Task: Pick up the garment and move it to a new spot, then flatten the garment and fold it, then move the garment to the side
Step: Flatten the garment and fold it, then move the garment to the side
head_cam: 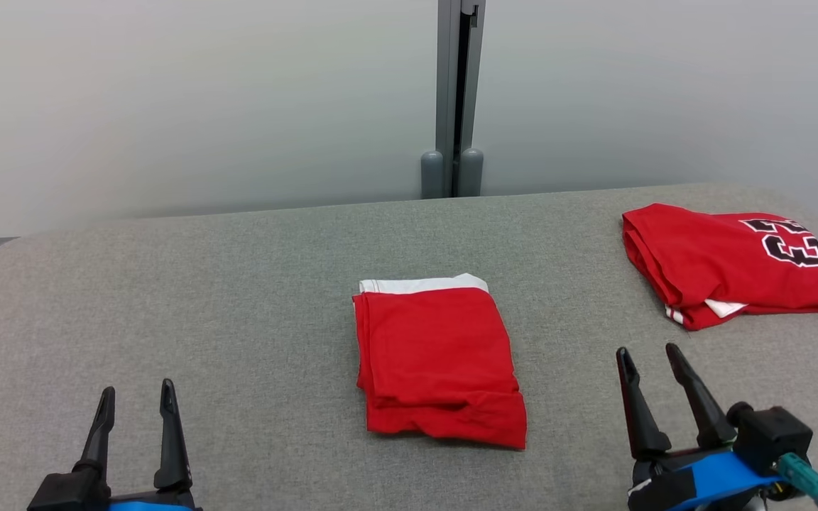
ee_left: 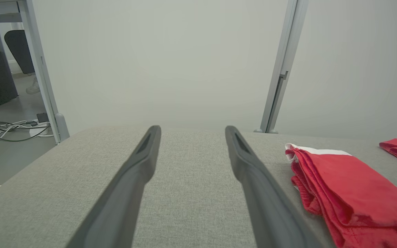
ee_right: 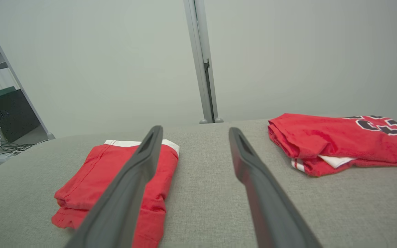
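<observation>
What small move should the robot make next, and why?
Probably reach the right gripper toward the garment's near right edge: it lies folded in the middle, the jaws stand open and empty, and a jersey already lies aside at the right.

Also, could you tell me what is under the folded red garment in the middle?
The folded red garment rests on the grey table; a white band shows at its far edge. Anything beneath is covered.

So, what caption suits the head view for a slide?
Open left gripper and open right gripper flank a folded red garment; a numbered red jersey lies far right.
</observation>
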Tool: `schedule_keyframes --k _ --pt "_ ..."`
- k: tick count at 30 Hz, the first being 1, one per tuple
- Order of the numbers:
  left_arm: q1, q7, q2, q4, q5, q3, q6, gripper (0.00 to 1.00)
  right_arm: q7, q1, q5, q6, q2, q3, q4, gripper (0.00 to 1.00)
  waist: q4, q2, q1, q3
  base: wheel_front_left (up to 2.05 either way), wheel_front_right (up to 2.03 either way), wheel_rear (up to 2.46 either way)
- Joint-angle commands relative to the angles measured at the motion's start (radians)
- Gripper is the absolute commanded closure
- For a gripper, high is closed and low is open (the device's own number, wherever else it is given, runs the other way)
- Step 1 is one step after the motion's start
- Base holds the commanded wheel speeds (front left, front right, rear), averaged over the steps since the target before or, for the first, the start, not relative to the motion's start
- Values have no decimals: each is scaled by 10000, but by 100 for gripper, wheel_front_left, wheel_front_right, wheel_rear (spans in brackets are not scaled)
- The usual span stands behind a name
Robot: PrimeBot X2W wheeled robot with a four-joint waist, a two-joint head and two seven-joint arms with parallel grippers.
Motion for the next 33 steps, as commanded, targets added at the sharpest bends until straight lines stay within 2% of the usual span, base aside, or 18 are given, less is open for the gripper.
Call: schedule_keyframes --k 1,10,27,33 --pt "53 -42 34 52 73 -5 -12 0 -32 272 -165 5 114 -29 -41 0 -2 0 1 -25 0 0 0" --pt "34 -42 52 270 174 39 -13 0 -32 360 -415 3 280 14 488 0 63 0 1 -41 0 0 0" --pt "48 -42 7 315 222 107 -13 0 -32 277 -509 3 316 -64 638 0 92 0 1 -66 0 0 0" --pt "-14 -42 -1 303 211 75 -13 0 -32 -179 -596 3 316 142 881 0 144 0 1 -32 0 0 0"
